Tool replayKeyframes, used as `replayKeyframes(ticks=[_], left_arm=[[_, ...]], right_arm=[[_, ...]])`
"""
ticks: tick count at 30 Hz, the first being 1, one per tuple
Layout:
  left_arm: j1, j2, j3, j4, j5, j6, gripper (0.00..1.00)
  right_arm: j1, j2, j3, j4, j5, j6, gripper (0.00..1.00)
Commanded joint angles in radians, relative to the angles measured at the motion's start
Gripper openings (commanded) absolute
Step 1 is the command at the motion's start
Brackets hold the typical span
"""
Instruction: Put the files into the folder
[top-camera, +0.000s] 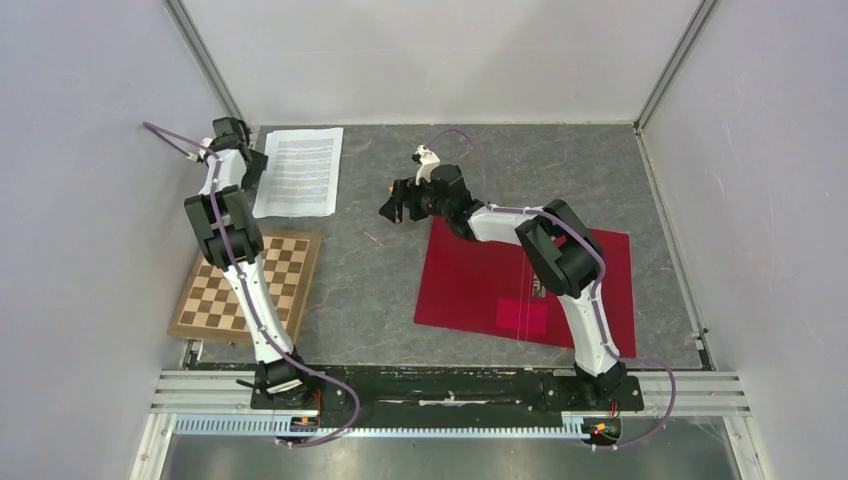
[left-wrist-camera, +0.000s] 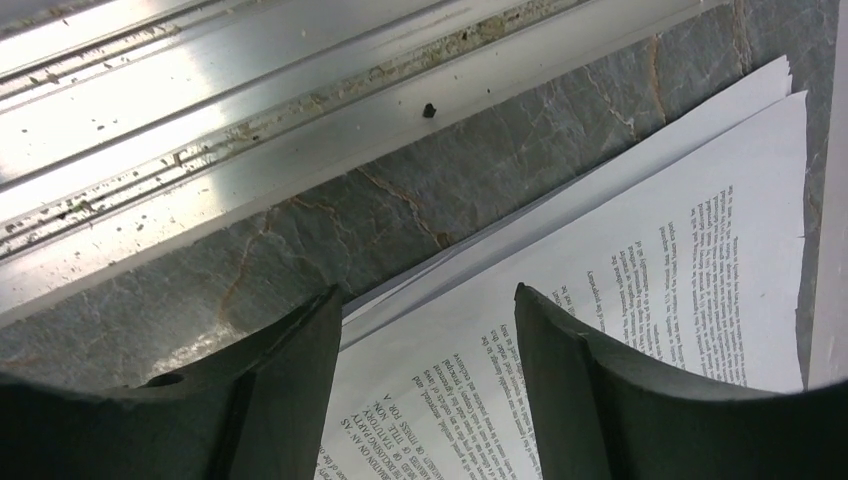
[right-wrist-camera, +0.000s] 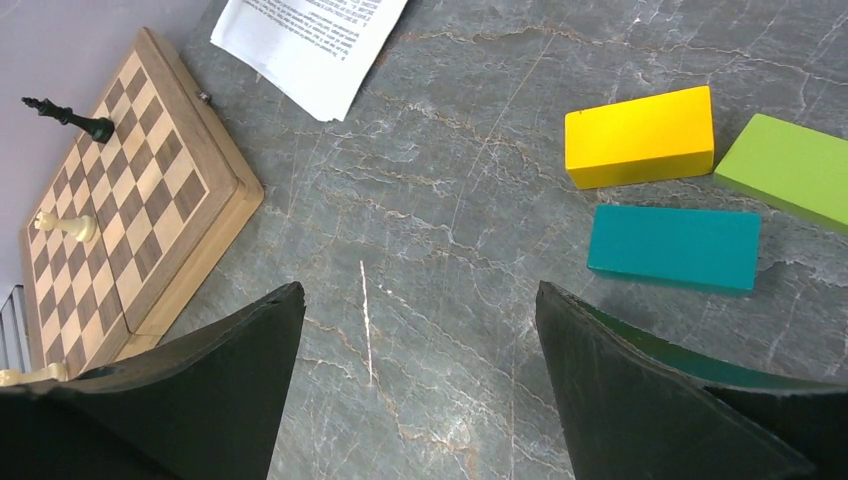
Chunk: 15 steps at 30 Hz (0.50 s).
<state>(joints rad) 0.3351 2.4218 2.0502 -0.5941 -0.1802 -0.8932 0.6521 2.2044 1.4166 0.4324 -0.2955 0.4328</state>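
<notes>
Printed files lie flat at the far left of the worktop, well apart from the open red folder. The left tool hangs released over the edge of the files; it would best pinch the whole stack there. The right tool is released and empty.

White arms, black joints, purple cables

Files and folder flat on the bench, well apart.
The files, white printed sheets with slightly fanned edges, lie far left; the crimson folder, wide and seemingly opened flat, lies skewed at near right.
</notes>
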Motion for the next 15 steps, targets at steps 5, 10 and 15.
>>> replayKeyframes(ticks=[5,10,15], left_arm=[[-0.056,-0.032,-0.065,-0.125,0.065,-0.067,0.71],[-0.090,-0.038,-0.055,-0.184,0.080,-0.006,0.71],[-0.139,-0.042,-0.065,-0.248,0.076,0.052,0.72]], right_arm=[[0.000,-0.106,-0.039,0.041,0.016,-0.037,0.89],[0.001,-0.135,-0.082,0.040,0.020,-0.039,0.89],[-0.001,-0.176,-0.143,0.043,0.023,-0.043,0.89]])
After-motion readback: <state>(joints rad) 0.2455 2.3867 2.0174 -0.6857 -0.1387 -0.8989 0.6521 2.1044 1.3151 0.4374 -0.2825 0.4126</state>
